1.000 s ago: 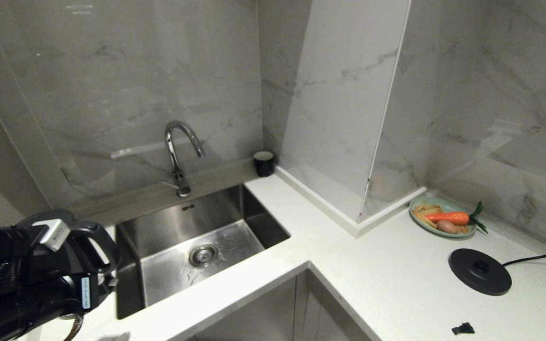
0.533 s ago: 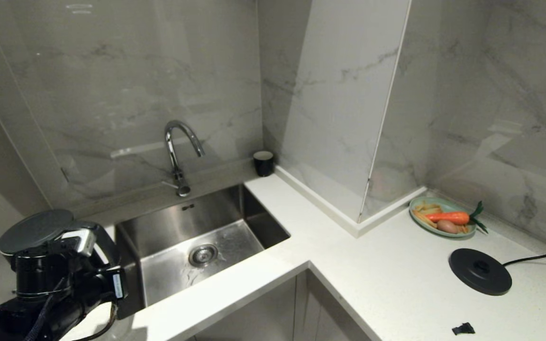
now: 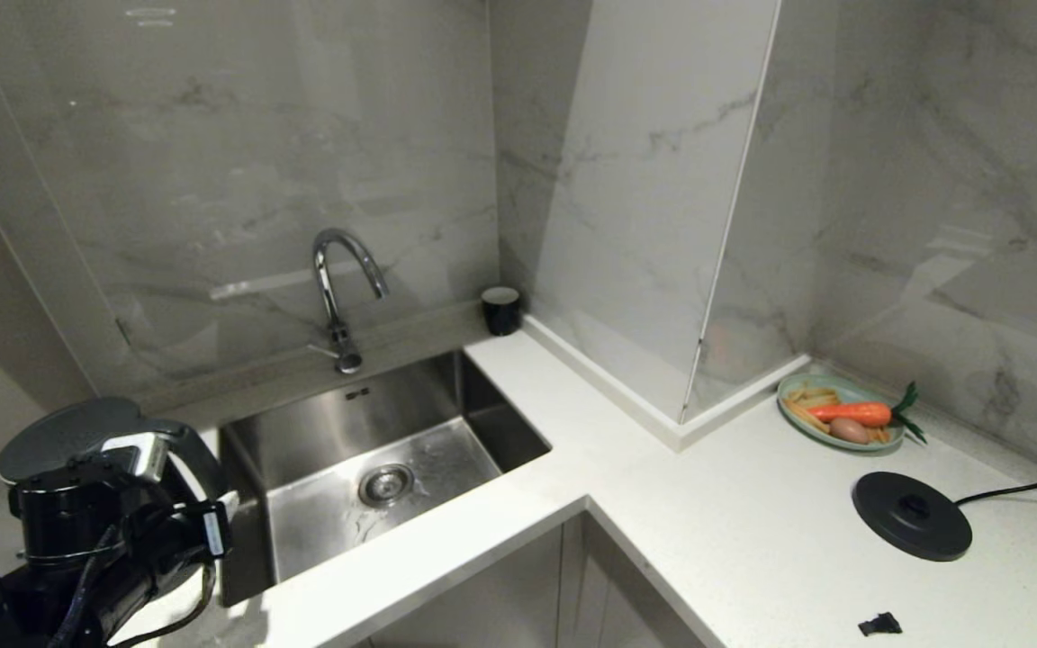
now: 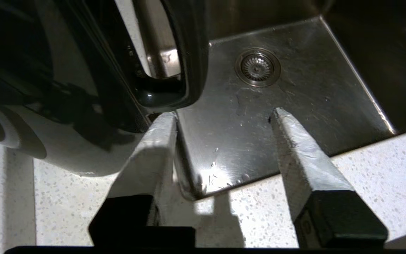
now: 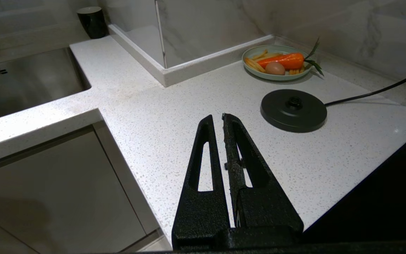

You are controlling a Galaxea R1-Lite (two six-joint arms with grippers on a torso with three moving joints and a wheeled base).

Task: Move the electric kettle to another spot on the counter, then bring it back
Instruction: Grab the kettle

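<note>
Since the earlier frame the left pincer (image 4: 224, 114) has come down toward the kettle (image 3: 68, 432) and opened; its fingers now stand apart, empty, just below the handle. The kettle stands on the bench (image 3: 752, 522) left of the sink (image 3: 374, 450). Far right sits the base disc (image 3: 912, 517). The right pincer (image 5: 218, 118) hangs closed, empty, above the bench.
</note>
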